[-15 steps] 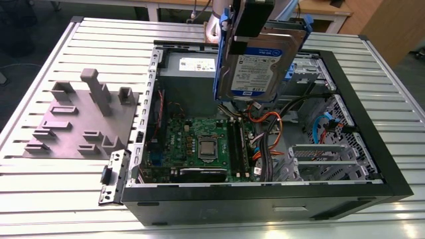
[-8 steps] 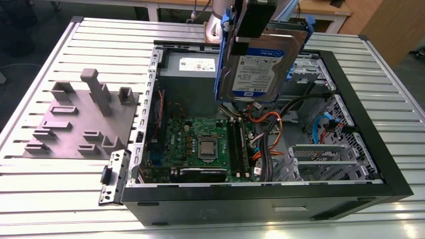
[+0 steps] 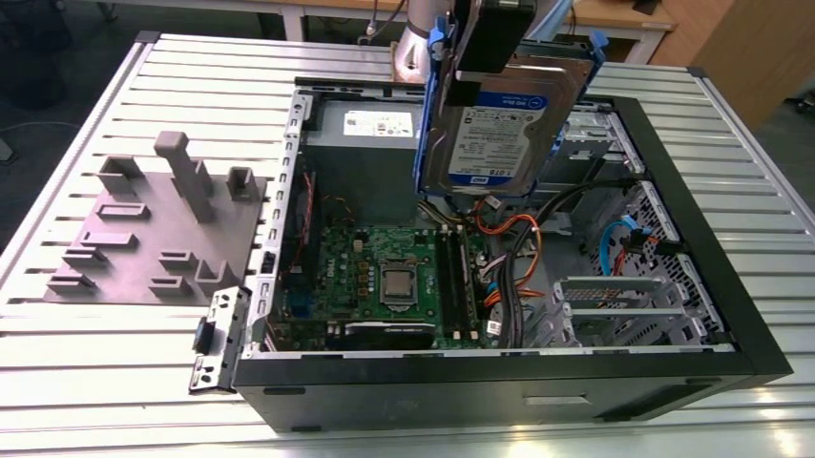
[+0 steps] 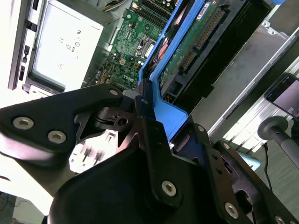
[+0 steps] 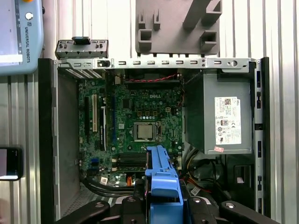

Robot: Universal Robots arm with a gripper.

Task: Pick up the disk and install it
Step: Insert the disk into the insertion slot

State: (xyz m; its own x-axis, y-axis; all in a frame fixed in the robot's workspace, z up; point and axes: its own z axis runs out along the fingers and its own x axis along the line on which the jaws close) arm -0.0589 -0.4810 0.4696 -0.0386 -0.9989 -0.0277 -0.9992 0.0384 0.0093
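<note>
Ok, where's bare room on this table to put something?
Bare table slats between the grey fixture plate and the near edge, and at the exterior view's right of the computer case. The case is crowded: cables, the disk above.

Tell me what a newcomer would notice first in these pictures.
The flat silver hard disk with white-and-blue label and blue plastic carrier frame hangs nearly upright in the black gripper, above the open black computer case lying on its side. Inside it, the green motherboard lies exposed; a grey moulded fixture plate sits at the exterior view's left.
</note>
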